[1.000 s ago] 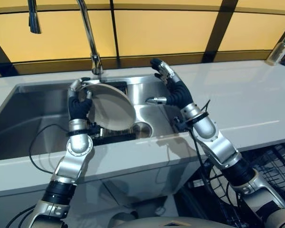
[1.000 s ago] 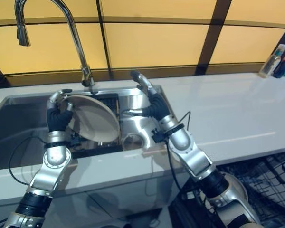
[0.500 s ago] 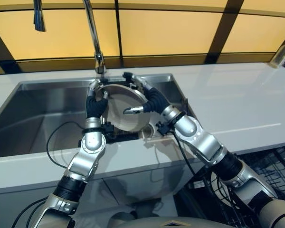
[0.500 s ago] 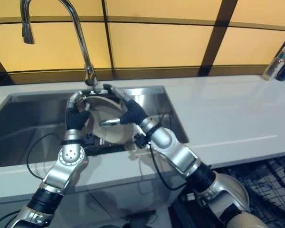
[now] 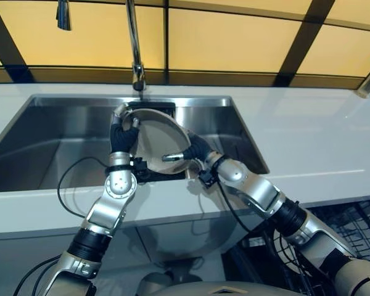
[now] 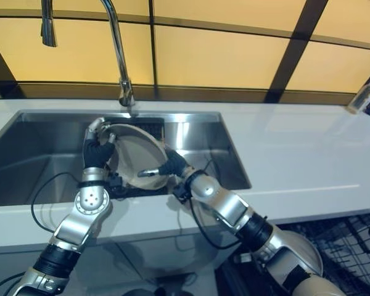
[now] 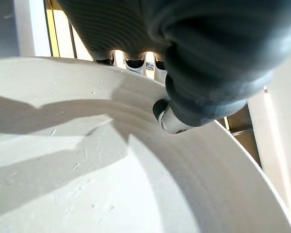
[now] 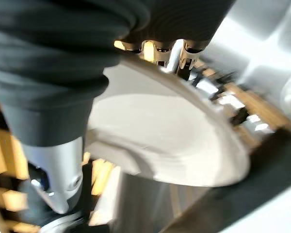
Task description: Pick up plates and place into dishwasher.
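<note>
My head stereo pair looks down from just above onto the sink (image 5: 61, 132) and counter (image 5: 308, 135), sharing nearly the whole scene. Each wrist cam sits very close along its hand, both facing the plate (image 7: 111, 170).

No readable text, labels, numbers or signs anywhere. Print on the bottle (image 6: 363, 97) at the far right of the counter (image 6: 308, 148) too small to make out.
</note>
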Motion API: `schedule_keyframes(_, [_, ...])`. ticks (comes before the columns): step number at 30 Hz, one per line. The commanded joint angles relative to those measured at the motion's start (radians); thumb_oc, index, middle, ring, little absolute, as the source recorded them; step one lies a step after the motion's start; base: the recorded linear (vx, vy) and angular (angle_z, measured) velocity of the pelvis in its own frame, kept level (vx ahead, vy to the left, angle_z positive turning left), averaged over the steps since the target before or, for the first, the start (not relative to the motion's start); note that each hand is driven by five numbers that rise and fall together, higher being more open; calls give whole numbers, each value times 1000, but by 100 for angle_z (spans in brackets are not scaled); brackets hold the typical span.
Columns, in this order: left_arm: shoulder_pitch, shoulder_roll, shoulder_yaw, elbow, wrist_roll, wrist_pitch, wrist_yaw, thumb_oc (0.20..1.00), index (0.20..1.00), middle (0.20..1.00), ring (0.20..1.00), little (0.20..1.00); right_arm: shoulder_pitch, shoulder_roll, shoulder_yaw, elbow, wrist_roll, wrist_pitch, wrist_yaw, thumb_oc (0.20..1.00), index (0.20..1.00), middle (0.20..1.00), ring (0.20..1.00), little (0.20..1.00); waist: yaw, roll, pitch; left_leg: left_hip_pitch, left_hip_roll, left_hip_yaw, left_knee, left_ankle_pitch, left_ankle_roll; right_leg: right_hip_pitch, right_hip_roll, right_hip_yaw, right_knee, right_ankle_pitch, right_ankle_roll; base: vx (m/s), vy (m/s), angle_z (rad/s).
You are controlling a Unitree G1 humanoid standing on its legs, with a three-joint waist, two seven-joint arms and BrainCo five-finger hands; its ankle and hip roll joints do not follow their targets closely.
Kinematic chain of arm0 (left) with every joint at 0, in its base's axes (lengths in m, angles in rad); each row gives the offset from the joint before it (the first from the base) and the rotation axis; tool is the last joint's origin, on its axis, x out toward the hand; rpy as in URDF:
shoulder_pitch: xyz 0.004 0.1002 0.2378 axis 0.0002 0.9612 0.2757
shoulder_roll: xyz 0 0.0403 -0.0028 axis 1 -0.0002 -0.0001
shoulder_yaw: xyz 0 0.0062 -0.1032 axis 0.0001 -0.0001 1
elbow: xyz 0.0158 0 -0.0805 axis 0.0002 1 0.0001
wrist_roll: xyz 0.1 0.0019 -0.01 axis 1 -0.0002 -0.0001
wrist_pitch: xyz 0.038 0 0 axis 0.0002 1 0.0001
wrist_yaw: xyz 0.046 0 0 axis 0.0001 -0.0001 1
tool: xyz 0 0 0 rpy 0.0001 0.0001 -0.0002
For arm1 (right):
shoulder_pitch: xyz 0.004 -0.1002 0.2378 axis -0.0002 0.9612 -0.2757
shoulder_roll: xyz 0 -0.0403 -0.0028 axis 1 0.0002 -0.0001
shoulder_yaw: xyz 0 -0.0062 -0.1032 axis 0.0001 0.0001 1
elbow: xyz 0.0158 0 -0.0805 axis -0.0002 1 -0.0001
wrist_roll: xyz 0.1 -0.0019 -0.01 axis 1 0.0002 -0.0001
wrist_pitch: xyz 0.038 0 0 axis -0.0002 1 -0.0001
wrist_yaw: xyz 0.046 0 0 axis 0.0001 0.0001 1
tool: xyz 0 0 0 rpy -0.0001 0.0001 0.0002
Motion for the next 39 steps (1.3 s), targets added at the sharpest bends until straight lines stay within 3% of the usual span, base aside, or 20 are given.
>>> schedule_keyframes(1, [-108,16,9,-6,48,-23,20,200,200,200,200,200,-21,16,-3,-46,28,-37,-28,1000,1000,1000,1000,1000,3,-7,-50,-19,-12,30,50,-99,2,-55,-8,10,94,-62,45,0,0,0])
schedule_keyframes(3, [-111,15,7,1,46,-26,20,200,200,200,200,200,-26,22,2,-52,31,-39,-35,1000,1000,1000,1000,1000,2,-6,-49,-18,-14,28,50,-100,3,-54,-7,12,95,-63,44,0,0,0])
schedule_keyframes(4, [-112,12,4,3,46,-26,19,200,200,200,200,200,-29,28,5,-56,37,-40,-43,840,840,840,840,840,3,-4,-49,-17,-14,27,51,-100,3,-53,-7,13,95,-64,44,0,0,0])
schedule_keyframes(5, [-113,9,2,4,46,-24,18,200,200,200,200,200,-28,33,5,-57,42,-42,-52,595,595,595,595,595,3,-3,-50,-16,-14,26,51,-101,3,-53,-7,13,96,-64,43,30,20,0])
schedule_keyframes(6, [-112,6,2,3,47,-21,15,200,200,200,200,200,-27,40,4,-58,44,-43,-58,200,200,200,200,200,3,-2,-50,-15,-14,26,51,-101,4,-52,-8,13,97,-65,43,0,0,0])
schedule_keyframes(32, [-92,-2,-2,24,9,-42,-6,200,200,200,200,200,5,42,-28,-61,28,-79,-57,200,200,200,200,200,4,-1,-48,-6,-15,39,38,-99,9,-48,-14,8,95,-63,48,-1,0,0])
schedule_keyframes(33, [-91,-3,0,28,-3,-36,11,376,376,376,376,376,4,42,-31,-60,25,-78,-56,200,200,200,200,200,3,-2,-49,-4,-13,43,34,-97,9,-47,-14,8,93,-61,49,-35,-6,-1])
schedule_keyframes(34, [-91,-4,2,34,-11,-34,16,1000,1000,1000,1000,1000,3,41,-32,-58,23,-81,-55,200,200,200,200,200,2,-2,-49,-3,-12,46,31,-96,8,-47,-14,8,92,-60,49,-42,-8,-1])
schedule_keyframes(39, [-91,-17,3,49,-41,-5,28,1000,1000,1000,1000,1000,-5,22,-57,-79,5,-108,-56,200,200,200,200,200,-9,-1,-51,2,-3,60,14,-86,5,-47,-15,7,85,-54,53,-41,-7,-3])
